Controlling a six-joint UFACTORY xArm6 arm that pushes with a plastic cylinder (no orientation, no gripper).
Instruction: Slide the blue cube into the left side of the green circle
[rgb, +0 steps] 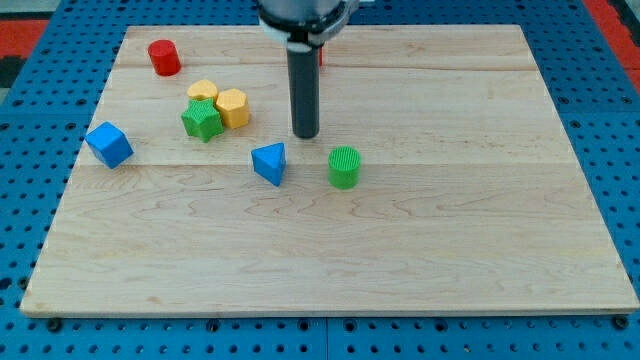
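Wooden board (330, 250) on blue pegboard, blocks bunched in the view's left half

Far left: blue cube (109, 144), alone, tilted on the diagonal, near the board's left edge, nothing touching it. Well apart from its target, so the whole slide is judged not yet begun

Up at 1 o'clock from the cube: red cylinder (164, 57), clear of any likely path

Next right: tight cluster, yellow block (202, 92) (shape unclear, possibly a heart), yellow hexagon (232, 107), green star (202, 120), all touching or nearly so. Sits at roughly 2 o'clock from the cube, just above a straight line to the target

Then blue triangular block (269, 163), at 9 o'clock from the green circle (343, 167) and just beside it. Lies right on the approach to the circle's left side; probably an obstacle, liable to be shoved into the circle ahead of the cube

Green circle standing upright, ribbed, free on all sides

My tip (305, 133) at about 11 o'clock from the circle, near it, touching no block. No jaws on this rig, just a bare rod, so nothing apart, together or clamped. Small red sliver behind the rod, too hidden to name

Judged next need: tip round to 9 o'clock of the cube, then push toward 3 o'clock
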